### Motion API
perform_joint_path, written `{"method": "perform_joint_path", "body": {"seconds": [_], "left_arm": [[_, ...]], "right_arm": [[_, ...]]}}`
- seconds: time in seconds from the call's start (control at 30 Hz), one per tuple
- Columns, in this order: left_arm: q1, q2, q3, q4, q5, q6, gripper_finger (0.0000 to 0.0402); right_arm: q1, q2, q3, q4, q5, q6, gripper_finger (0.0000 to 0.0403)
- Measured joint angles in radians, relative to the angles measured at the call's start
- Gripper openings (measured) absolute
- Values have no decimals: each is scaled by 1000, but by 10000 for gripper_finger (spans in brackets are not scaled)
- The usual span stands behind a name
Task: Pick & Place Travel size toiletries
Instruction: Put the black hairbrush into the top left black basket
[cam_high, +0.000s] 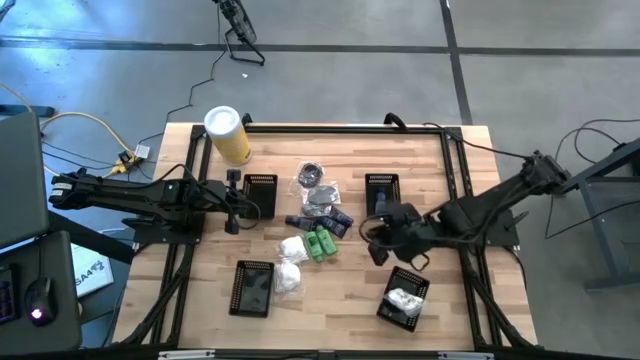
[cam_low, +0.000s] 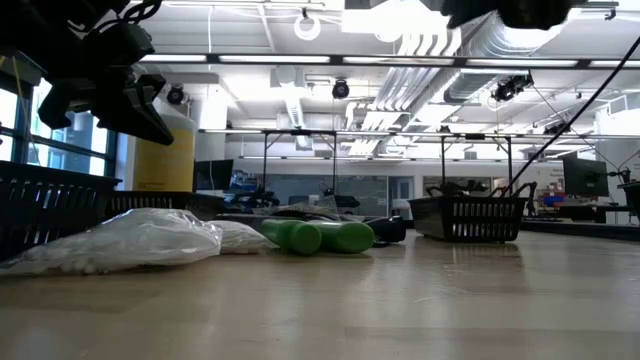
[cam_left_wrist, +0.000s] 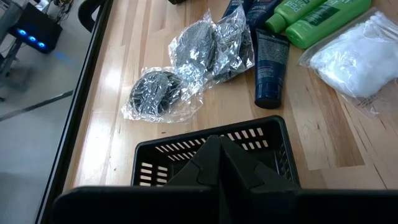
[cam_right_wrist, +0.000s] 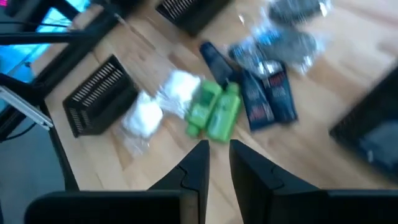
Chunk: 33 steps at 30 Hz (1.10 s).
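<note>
We see the right hand (cam_high: 380, 240) hanging over the desk (cam_high: 450, 300), just right of the heap of toiletries, its two fingers (cam_right_wrist: 198, 163) drawn close with a narrow slit between them and nothing caught there. From its own wrist camera the heap below is blurred, but we can pick out the green bottles (cam_right_wrist: 214, 112) side by side, the dark blue tubes (cam_right_wrist: 267, 96) next to them and the white packets (cam_right_wrist: 158, 106) beside a black basket (cam_right_wrist: 99, 96).

Over on the other side, the left hand (cam_high: 232, 205) sits above the basket at the back left (cam_left_wrist: 214, 146), fingers pressed fully together and empty; they block much of that basket's inside. Beyond it we make out two silvery-clear packets (cam_left_wrist: 186, 68), crinkled, their contents hard to read, and one blue tube lying alongside.

From above, one white packet (cam_high: 405, 298) lies inside the front right basket (cam_high: 405, 300). The yellow canister (cam_high: 227, 135) stands at the back left corner.

At desk height the arms are cut off to dark shapes overhead; a white packet (cam_low: 130, 240) fills the foreground.
</note>
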Motion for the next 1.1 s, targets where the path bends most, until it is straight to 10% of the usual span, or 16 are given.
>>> {"method": "perform_joint_path", "body": {"seconds": [0.43, 1.1], "left_arm": [[0, 0, 0, 0, 4, -39, 0], [0, 0, 0, 34, 55, -227, 0]], "right_arm": [[-149, 20, 0, 315, -2, -405, 57], [-287, 151, 0, 360, -1, -321, 32]]}}
